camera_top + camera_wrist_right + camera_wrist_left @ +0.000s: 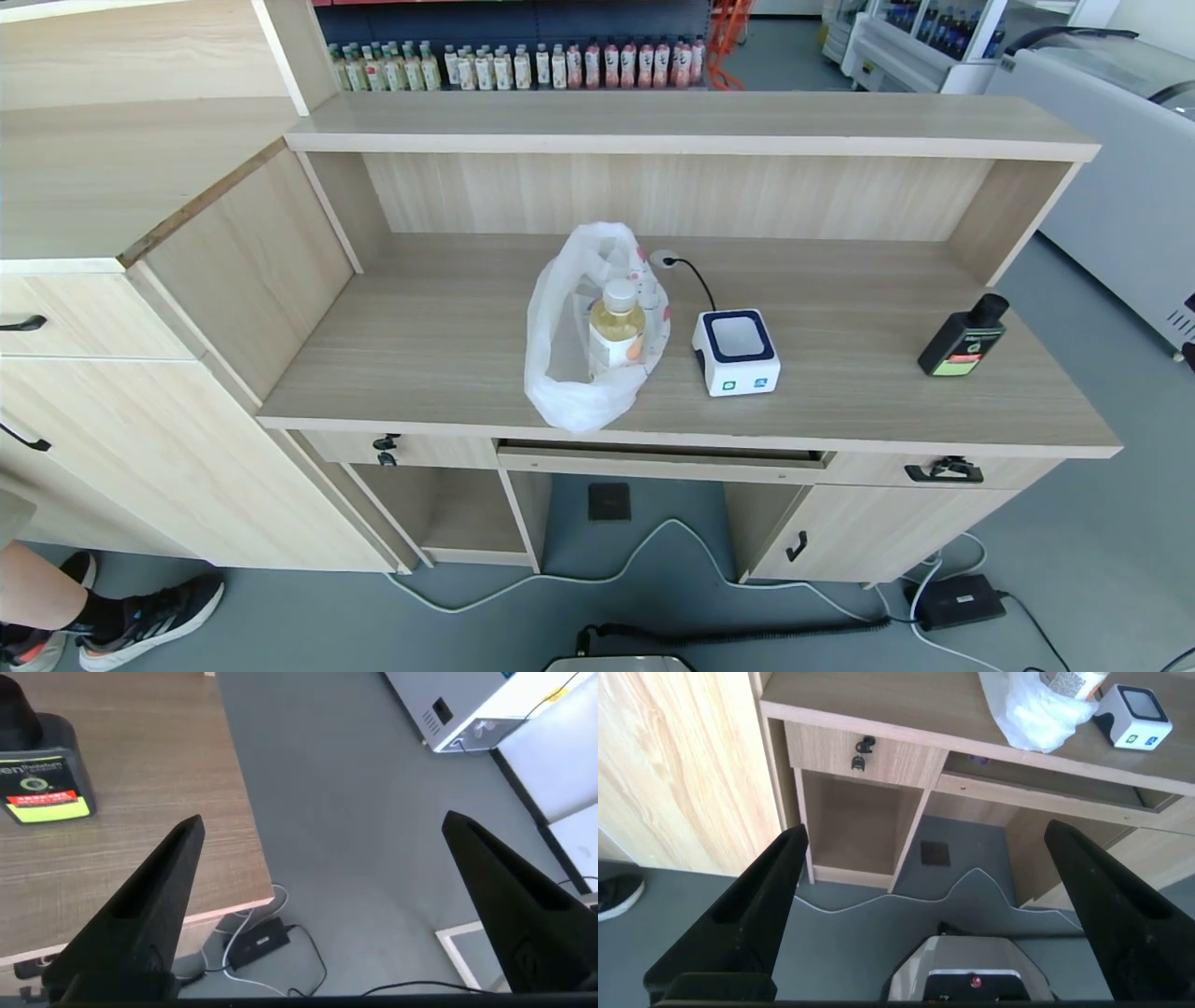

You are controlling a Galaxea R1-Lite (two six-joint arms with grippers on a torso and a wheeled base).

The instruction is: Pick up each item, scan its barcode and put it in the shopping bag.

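We see the left pincer (924, 910) spread wide and holding nothing, hanging high over the floor (878, 933) in front of the table (448, 345). The right pincer (327, 901) is also spread wide and holding nothing, over the floor just off the table's right end. The white shopping bag (571, 359) sits mid-table with its mouth open, and a pale bottle (616, 329) with a white cap stands upright inside it. The scanner (736, 352) sits just beside the bag on its right, window facing up, and its cable (695, 278) runs to the back of the table. The dark bottle (962, 338) is near the right end, well apart from the scanner; it is upright.
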